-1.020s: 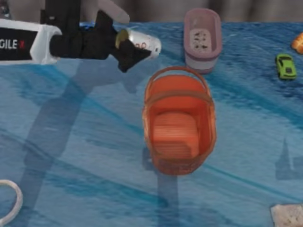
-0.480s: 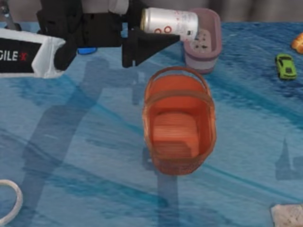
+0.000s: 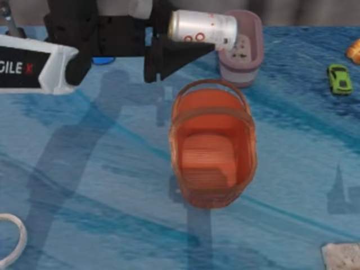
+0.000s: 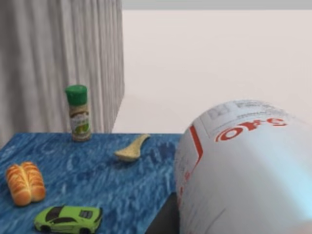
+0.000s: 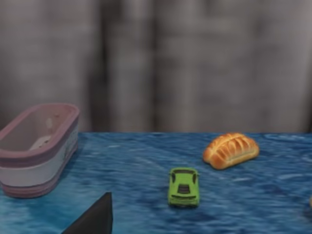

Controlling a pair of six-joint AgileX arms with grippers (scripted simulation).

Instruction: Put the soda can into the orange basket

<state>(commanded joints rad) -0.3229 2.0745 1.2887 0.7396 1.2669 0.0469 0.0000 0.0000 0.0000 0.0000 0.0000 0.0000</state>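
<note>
The soda can [image 3: 202, 28], white-silver with red markings, hangs on its side high above the table's far edge, partly over the mauve tub. My left gripper [image 3: 194, 36] is shut on it; one dark finger [image 3: 174, 52] shows under the can. In the left wrist view the can [image 4: 243, 170] fills the near right. The orange basket [image 3: 247, 163] stands upright at the table's middle, nearer than the can and slightly right, with its handle arched across it and nothing inside. My right gripper [image 5: 95, 218] is out of the top view, parked off to the right.
A mauve-pink oval tub [image 3: 242, 48] stands behind the basket. A green toy car [image 3: 339, 79] and a bread roll [image 3: 354, 50] lie far right. A green-capped spice bottle [image 4: 78, 113] and a tan scoop-like piece [image 4: 131, 148] sit farther off. A white ring [image 3: 14, 239] lies front left.
Over the last second my left gripper lifted the can and carried it right, toward the tub. In the last half second it barely shifted.
</note>
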